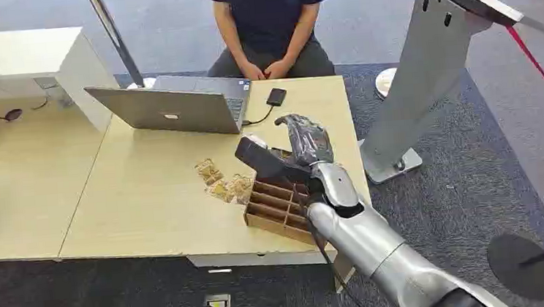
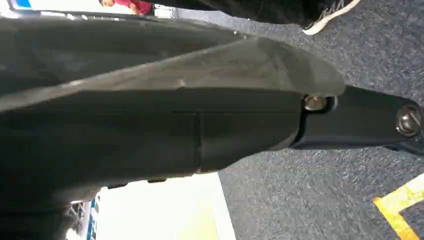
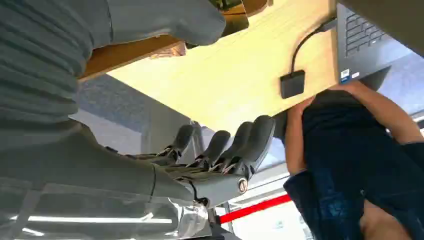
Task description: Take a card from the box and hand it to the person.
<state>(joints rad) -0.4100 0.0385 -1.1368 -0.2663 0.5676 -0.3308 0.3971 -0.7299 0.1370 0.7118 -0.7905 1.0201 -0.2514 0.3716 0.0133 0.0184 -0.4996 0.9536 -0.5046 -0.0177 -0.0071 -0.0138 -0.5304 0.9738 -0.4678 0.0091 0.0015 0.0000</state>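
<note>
Grey carpet floor (image 2: 320,200) with yellow marking (image 2: 400,212), white shoe (image 2: 327,17).

Small packets lay left of the box (image 1: 277,204); the laptop (image 1: 177,106) blocked the far side.

No text, number or brand is reading clearly in any view. The laptop (image 1: 177,106) is showing a small pale mark in the middle of its lid, too small to make out. In the right wrist view the laptop's corner is carrying two small stickers (image 3: 350,75), one blue and one white, possibly maker's badges, but their print is blurring away. On the floor in front of the desk a pale square tag (image 1: 218,304) is lying with a greenish patch on it, unreadable. A yellow line (image 2: 400,210) is running across the carpet in the left wrist view, with no lettering.
</note>
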